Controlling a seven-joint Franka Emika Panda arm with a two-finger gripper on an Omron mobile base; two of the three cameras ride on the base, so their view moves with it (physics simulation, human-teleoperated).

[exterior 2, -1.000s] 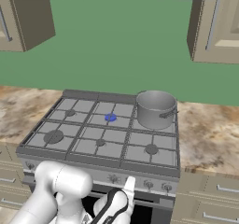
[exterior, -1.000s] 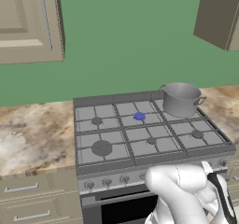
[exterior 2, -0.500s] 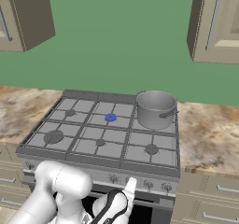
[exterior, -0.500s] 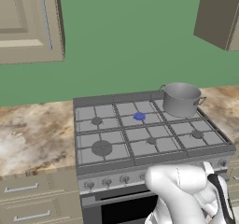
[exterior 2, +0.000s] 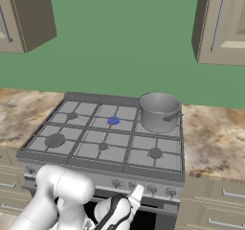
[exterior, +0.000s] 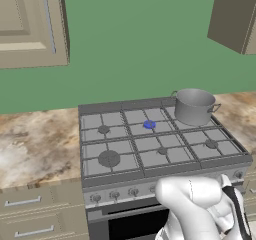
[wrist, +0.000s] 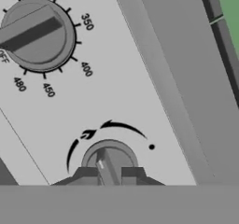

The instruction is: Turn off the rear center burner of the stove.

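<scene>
The rear center burner (exterior: 149,125) glows blue in the middle of the back row of the stove (exterior: 95,181), w/ a grey pot (exterior: 194,106) just beside it on the back right burner. The gripper (wrist: 110,173) is right up at the stove's front panel, its two dark tips close on each side of a small round knob (wrist: 109,158). Can't tell if they pinch it; a bigger knob (wrist: 36,34) w/ numbers like 350 & 400 sits nearby.
</scene>
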